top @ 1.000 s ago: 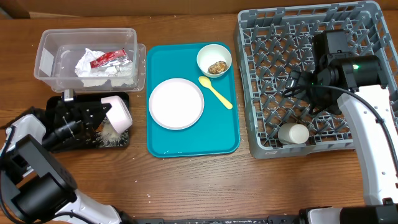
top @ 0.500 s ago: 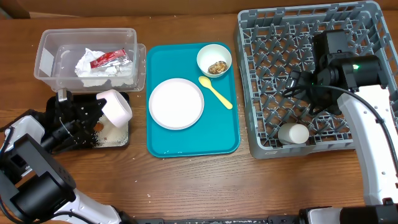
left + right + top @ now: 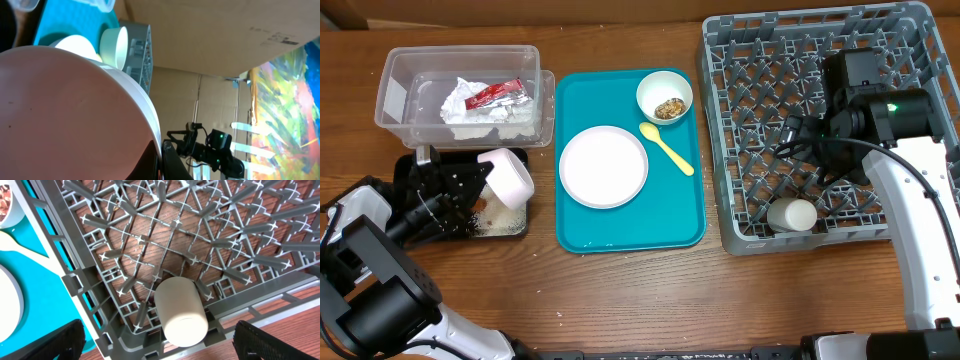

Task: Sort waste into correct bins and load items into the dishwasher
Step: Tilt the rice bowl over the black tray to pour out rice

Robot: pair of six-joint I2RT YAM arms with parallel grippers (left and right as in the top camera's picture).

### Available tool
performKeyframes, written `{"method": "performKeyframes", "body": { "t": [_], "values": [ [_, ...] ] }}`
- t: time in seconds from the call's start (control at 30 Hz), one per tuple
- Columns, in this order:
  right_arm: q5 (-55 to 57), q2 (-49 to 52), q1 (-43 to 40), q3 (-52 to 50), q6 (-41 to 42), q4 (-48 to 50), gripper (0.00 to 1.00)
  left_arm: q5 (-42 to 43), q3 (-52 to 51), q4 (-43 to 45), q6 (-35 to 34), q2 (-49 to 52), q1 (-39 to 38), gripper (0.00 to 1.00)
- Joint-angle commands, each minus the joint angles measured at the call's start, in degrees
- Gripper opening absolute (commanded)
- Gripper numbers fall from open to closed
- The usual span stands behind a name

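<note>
Over on the left, the clear tub already holds the crumpled napkin and the red wrapper, so the dry rubbish looks dealt with. Just in front of it, the left gripper has its fingers clamped on the rim of a white bowl. The bowl is held tipped on its side above the black tray, where rice and brown bits already lie. I would say this bowl is being emptied right now and goes to the rack afterwards. I cannot make out a carrot anywhere. In the middle, the teal tray carries the plate, the yellow spoon and a second bowl with brown scraps in it, none of them dealt with yet. On the right, the grey dish rack has only the small cup in it, lying on its side near the front edge. The right gripper hangs over the rack with its fingers wide apart and nothing between them. By my reckoning roughly half the job remains.
</note>
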Motion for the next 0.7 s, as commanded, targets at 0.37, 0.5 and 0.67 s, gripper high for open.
{"method": "performKeyframes", "body": {
  "t": [0.37, 0.5, 0.67],
  "values": [
    [0.61, -0.76, 0.07, 1.05, -0.57, -0.24, 0.97, -14.03, 12.39, -8.59, 3.17, -6.1, 0.35, 0.04],
    [0.63, -0.76, 0.07, 1.05, -0.59, -0.31, 0.97, -15.04, 12.04, -8.66, 3.17, -5.9, 0.33, 0.04],
    [0.61, -0.76, 0.07, 1.05, -1.62, -0.33, 0.97, -12.17, 12.07, -10.27, 3.19, -5.9, 0.33, 0.04]
  ]
}}
